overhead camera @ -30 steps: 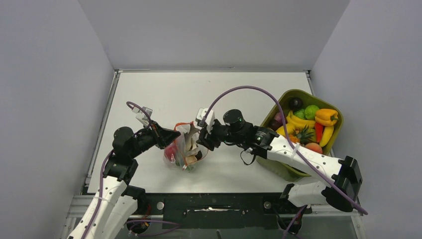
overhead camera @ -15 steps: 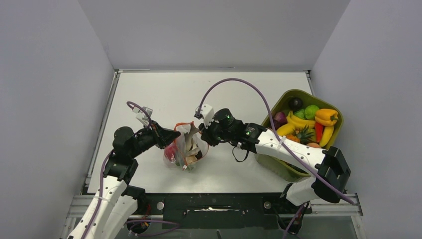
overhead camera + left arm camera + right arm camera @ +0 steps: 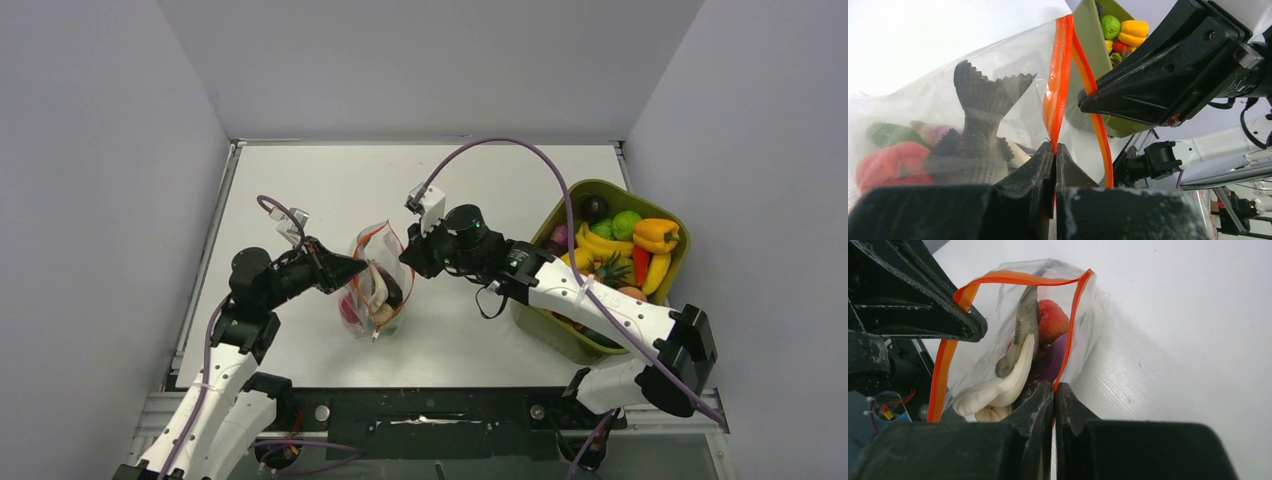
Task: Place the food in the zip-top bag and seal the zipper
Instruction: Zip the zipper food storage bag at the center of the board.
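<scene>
The clear zip-top bag stands upright between my two grippers at the table's near middle. Its orange-red zipper runs round a mouth that gapes open. My left gripper is shut on the zipper strip at the bag's left side. My right gripper is shut on the strip at the opposite side. Inside lie food pieces: a red one, a beige one, a dark purple one, a grey fish-shaped one and a green one.
An olive-green tub at the right holds more toy fruit: a yellow pepper, bananas, a green piece and a dark one. The right arm reaches across in front of the tub. Grey walls enclose the white table.
The right gripper has closed onto the bag's right zipper edge. Both grippers have moved slightly away from me, and the bag now stands taller with a narrower mouth.
</scene>
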You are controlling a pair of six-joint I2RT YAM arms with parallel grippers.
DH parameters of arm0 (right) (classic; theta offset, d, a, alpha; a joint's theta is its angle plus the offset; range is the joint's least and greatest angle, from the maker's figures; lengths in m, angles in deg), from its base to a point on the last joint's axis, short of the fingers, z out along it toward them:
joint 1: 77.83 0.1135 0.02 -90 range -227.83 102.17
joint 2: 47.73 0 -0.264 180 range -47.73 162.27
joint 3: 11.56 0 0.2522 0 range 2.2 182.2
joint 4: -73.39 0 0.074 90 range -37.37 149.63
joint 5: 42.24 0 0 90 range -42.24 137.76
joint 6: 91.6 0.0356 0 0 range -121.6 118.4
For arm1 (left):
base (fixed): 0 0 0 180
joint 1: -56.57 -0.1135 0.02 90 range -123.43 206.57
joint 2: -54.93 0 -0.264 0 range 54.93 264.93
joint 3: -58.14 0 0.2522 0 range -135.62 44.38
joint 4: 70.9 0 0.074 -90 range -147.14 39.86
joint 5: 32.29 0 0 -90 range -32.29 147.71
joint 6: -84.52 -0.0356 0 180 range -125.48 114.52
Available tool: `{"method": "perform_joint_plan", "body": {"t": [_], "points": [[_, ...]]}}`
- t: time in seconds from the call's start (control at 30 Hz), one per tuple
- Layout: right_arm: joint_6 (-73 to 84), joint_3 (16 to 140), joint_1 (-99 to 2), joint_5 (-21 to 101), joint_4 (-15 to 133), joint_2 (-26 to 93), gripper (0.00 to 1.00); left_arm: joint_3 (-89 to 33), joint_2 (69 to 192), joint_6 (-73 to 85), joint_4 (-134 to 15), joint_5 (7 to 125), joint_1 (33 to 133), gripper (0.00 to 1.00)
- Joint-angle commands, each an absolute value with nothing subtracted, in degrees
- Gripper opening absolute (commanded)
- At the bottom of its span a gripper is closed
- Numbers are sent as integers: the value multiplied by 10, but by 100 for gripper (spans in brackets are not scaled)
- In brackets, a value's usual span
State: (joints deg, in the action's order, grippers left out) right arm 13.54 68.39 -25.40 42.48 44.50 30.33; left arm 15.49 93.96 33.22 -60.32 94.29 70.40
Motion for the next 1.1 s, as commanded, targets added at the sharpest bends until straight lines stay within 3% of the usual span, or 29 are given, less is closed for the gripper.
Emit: {"method": "perform_joint_plan", "body": {"t": [0.0,0.43,0.8,1.07], "points": [[184,661,-264,449,562,261,0,101,960,333,-631,967,706,0],[367,587,-310,495,573,228,0,110,1022,380,-802,1008,723,0],[505,518,-325,536,607,183,0,107,1000,149,-761,870,846,45],[542,490,-326,582,628,158,0,116,952,40,-648,811,921,47]]}}
